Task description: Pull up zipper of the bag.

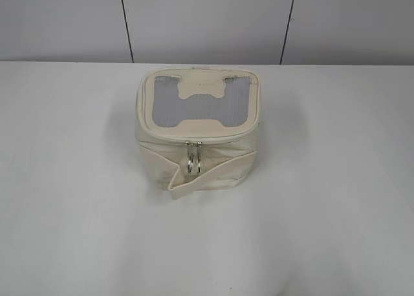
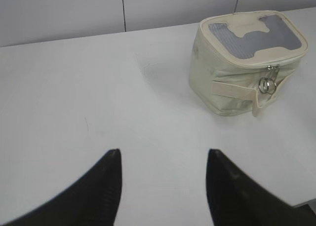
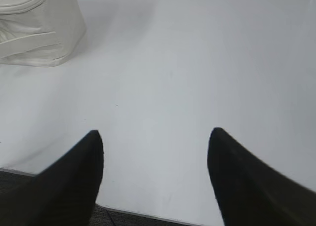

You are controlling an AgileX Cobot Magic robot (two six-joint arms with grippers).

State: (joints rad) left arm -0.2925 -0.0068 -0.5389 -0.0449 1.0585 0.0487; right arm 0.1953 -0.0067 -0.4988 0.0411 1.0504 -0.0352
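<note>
Spread claw (image 3: 155, 142) near bag (image 3: 39, 33)

I see the boxy cream bag (image 1: 197, 131) upright mid-table, its grey mesh lid window facing up and strap loose across the front, the zipper (image 1: 193, 141) run round the lid rim — both silver ring pulls hanging together at the front.

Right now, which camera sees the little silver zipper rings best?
The left wrist view: the two silver rings hang overlapping but clearly round, on the bag. The exterior view shows them side by side. The right wrist view catches only a bag corner, no rings.
</note>
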